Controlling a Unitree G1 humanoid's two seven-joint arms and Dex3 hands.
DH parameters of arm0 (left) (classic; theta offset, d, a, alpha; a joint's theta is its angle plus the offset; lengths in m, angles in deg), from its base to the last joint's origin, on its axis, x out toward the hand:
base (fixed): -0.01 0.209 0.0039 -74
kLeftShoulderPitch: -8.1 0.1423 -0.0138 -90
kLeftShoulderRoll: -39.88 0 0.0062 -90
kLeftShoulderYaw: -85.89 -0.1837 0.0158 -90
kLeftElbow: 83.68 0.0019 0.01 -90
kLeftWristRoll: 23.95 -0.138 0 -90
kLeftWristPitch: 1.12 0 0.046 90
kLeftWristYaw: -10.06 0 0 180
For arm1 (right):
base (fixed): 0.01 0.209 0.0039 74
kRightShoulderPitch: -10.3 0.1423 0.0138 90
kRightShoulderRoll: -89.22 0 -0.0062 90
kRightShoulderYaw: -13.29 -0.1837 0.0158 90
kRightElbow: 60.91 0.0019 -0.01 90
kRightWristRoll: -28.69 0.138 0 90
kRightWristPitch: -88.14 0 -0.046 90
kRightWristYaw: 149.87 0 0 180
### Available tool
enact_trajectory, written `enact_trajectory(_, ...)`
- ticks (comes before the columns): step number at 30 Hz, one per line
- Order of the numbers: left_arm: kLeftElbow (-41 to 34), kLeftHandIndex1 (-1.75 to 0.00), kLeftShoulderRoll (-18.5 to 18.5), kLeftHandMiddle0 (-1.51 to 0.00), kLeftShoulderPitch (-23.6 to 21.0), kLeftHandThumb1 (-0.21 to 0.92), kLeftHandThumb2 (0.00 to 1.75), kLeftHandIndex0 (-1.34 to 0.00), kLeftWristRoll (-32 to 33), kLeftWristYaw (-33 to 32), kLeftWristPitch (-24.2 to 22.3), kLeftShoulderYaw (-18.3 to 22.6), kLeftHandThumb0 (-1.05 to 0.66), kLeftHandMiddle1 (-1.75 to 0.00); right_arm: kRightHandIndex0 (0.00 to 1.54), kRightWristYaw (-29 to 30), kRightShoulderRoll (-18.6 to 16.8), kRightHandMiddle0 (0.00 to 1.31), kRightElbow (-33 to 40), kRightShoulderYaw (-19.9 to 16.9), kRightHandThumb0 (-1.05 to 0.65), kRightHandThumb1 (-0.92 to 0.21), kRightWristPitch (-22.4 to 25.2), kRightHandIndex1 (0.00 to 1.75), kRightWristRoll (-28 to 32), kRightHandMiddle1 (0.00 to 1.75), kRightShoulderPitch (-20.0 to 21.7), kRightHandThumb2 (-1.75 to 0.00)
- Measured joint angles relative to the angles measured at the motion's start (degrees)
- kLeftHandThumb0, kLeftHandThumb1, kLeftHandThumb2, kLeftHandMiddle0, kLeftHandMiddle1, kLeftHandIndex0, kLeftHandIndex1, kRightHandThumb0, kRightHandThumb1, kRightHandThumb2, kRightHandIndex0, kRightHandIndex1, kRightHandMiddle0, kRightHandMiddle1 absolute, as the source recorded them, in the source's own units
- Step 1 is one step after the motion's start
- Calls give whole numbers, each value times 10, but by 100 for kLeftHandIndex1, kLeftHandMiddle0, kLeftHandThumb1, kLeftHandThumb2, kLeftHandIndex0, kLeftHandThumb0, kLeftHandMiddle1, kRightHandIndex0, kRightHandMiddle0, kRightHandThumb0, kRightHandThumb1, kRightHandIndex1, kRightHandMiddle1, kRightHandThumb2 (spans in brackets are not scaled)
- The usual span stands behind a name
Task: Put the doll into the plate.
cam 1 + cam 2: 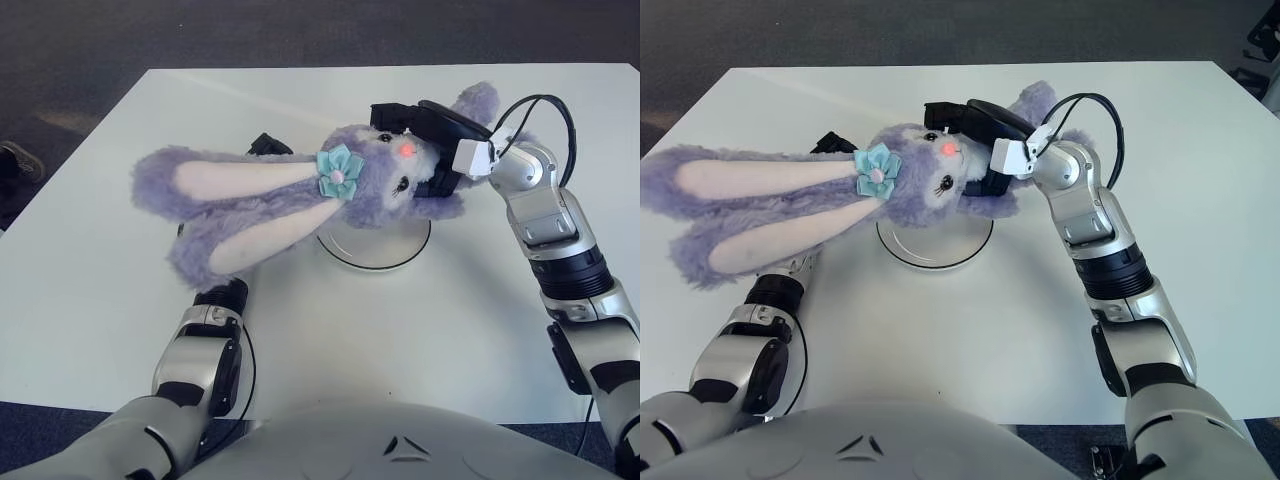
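A purple plush rabbit doll (pixel 300 190) with long ears and a teal flower hangs in the air above the white, dark-rimmed plate (pixel 372 264). Its head is over the plate's back half, and its ears stretch left, past the rim. My right hand (pixel 425 140) is shut on the doll's head from the right, black fingers over the top and under the chin. My left hand (pixel 266 146) is almost wholly hidden behind the ears, with only a black tip showing beyond them. The left forearm (pixel 205 340) comes up from below the ears.
The white table (pixel 90 270) runs to a dark floor at its far and left edges. A black cable (pixel 545 110) loops above my right wrist. Bare tabletop lies in front of the plate and to its right.
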Motion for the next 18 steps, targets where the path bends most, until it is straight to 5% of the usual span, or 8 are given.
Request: enact_trajectory(18, 27, -175, -6, -125, -16, 44, 116, -52, 2, -9, 16, 12, -44, -175, 85, -18, 1, 60, -6, 28, 0, -4, -23, 164, -8, 175, -13, -160)
